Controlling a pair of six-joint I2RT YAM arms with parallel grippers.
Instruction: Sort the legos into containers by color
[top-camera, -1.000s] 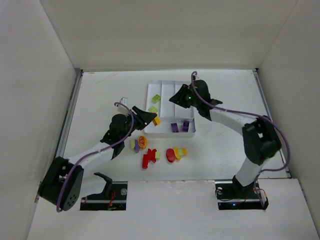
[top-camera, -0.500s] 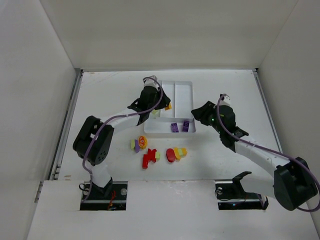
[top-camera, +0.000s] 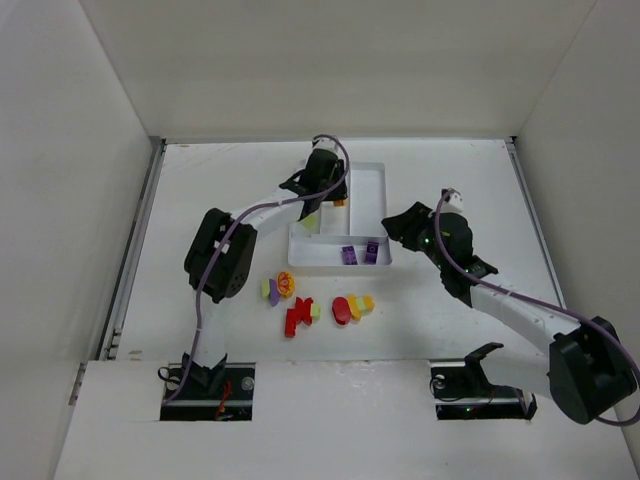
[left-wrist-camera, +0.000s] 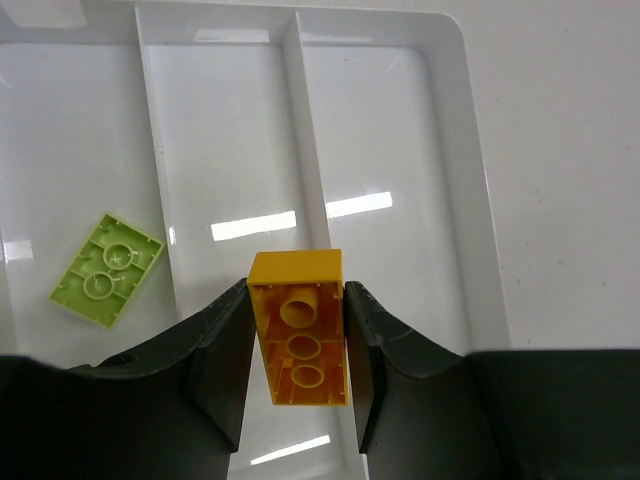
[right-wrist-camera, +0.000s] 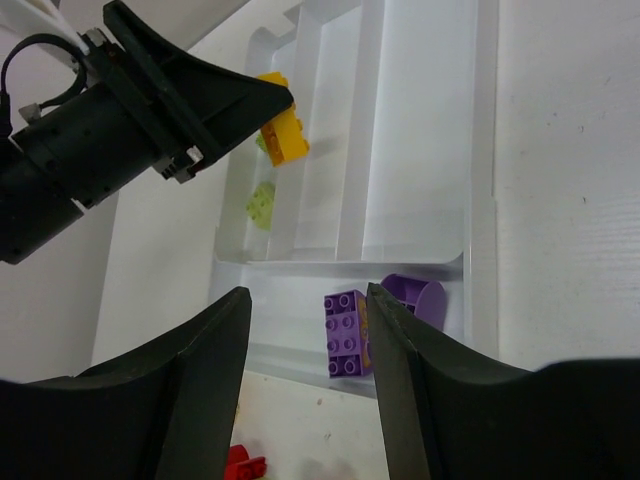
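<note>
The left claw (left-wrist-camera: 296, 300) is clamped on a yellow brick (left-wrist-camera: 300, 350), gripped by its long sides with the hollow underside facing the wrist camera, and it hangs over the white tray (left-wrist-camera: 390, 120). In the wrist view the brick sits above the tray's middle long section, beside the divider to the outer long section farthest from the green brick (left-wrist-camera: 105, 268). How high above the tray it hangs cannot be told. The step in hand looks like dropping yellow into a section of its own. Both of those sections look bare, while green has the other outer section and two purple bricks (right-wrist-camera: 346, 332) lie in the crosswise section. To do this well, the claw should first keep the whole brick over one floor, not the divider. Released where it is, it would likely land in the middle section. Then the claw should lower close to the floor so the brick does not bounce, part only a little, and lift straight up. The right claw (right-wrist-camera: 308, 292) is apart and empty, near the tray's crosswise end, and had better keep off that end. More bricks (top-camera: 315, 305) wait on the worktop (top-camera: 200, 200) just outside that end.
</note>
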